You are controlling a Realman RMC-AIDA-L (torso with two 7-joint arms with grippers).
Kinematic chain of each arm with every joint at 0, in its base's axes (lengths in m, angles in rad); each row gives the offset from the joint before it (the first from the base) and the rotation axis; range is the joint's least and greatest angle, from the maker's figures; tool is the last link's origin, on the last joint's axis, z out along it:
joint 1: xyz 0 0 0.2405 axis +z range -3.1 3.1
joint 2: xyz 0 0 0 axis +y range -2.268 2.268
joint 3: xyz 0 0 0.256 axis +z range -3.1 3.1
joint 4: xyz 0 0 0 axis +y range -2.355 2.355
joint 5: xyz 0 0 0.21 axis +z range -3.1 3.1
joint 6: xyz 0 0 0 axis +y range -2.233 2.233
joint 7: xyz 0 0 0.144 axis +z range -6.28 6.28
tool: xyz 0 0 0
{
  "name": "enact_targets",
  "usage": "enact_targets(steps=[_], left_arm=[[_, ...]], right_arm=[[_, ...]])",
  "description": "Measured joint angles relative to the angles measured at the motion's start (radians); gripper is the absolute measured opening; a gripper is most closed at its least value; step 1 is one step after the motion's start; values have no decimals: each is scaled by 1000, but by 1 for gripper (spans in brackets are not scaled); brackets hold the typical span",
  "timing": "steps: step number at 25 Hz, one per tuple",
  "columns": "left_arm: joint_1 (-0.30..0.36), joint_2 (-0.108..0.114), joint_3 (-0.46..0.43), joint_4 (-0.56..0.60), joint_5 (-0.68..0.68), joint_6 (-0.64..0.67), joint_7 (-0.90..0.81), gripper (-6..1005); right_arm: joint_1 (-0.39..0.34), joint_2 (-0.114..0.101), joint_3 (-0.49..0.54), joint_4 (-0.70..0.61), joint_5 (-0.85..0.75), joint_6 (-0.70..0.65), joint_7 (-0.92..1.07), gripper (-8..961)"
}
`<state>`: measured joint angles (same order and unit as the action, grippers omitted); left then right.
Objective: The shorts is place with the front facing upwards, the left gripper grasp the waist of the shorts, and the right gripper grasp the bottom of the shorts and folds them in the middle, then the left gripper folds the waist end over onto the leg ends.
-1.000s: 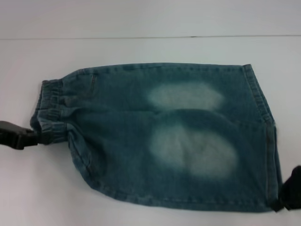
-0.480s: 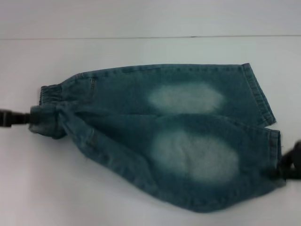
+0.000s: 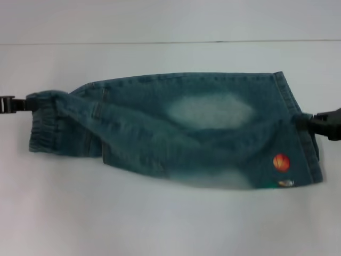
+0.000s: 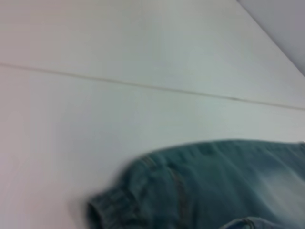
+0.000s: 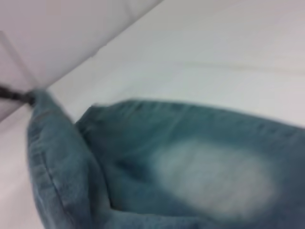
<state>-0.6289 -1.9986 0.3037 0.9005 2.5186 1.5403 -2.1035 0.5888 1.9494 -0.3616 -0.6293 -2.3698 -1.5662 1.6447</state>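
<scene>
The blue denim shorts (image 3: 202,122) lie lengthwise on the white table, waist to the left and leg ends to the right. My left gripper (image 3: 27,103) is shut on the elastic waist (image 3: 48,128) at its far corner. My right gripper (image 3: 302,122) is shut on the leg hem (image 3: 306,144). The near half is raised and turning over the far half, showing an orange ball patch (image 3: 281,162). The left wrist view shows the waist end of the shorts (image 4: 200,186). In the right wrist view the lifted fabric (image 5: 62,157) hangs over the faded leg (image 5: 209,176).
The white table (image 3: 160,224) runs on all sides of the shorts. A thin seam (image 3: 160,42) crosses it behind them, with a pale wall beyond. The left gripper (image 5: 12,93) shows small and far off in the right wrist view.
Both grippers rose from the near edge and moved toward the far side with the cloth. The near half of the shorts has rolled over, exposing the orange patch.
</scene>
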Motion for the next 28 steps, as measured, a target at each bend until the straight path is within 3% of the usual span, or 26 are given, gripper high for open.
enact_targets(steps=[6,16,28], left_arm=[[2,-17,3,-38,-9,-128,7,13],[0,-51,28,-41,-16,-248,33,14],[-6,-78,141,-25,-60,-341,33,13]], right_arm=[[-36,27,7,95,185,187,-101,43],[-32,95,1,139,397,399,-316,44],[44,111,-7,142,443,542,-388,45]])
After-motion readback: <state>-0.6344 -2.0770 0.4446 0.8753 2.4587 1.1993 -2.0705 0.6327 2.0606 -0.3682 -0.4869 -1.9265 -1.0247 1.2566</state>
